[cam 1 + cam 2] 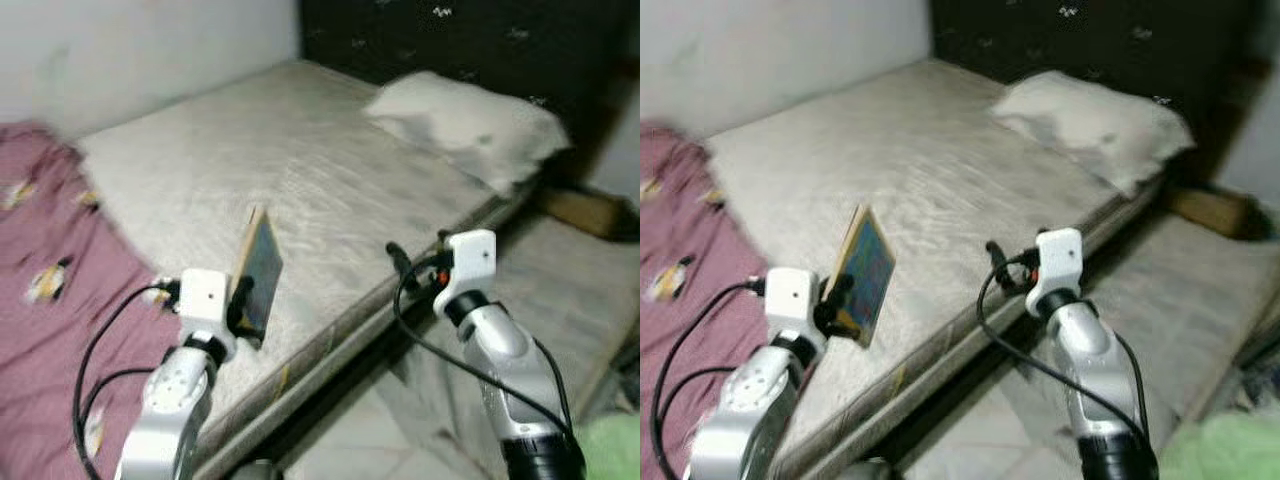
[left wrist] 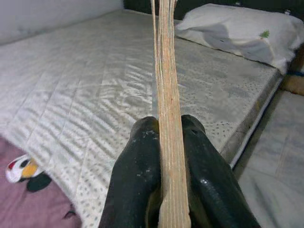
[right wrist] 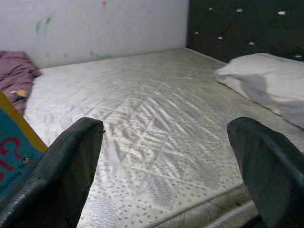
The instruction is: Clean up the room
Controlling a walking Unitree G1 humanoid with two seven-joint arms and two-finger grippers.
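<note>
A bare quilted mattress carries a white pillow at its far right and a maroon blanket heaped at the left. Above its near edge, the left gripper clamps a thin book upright by its lower edge. It looks light, stiff and smooth-covered, so a grip near the spine suits. The right gripper hangs spread wide, empty, beside it

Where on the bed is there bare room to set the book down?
The mattress is bare between the pink blanket at one end and the pillow by the headboard. The left gripper holds the book upright over the near edge; the right gripper hovers open beside it. The blanket and pillow ends are taken.
</note>
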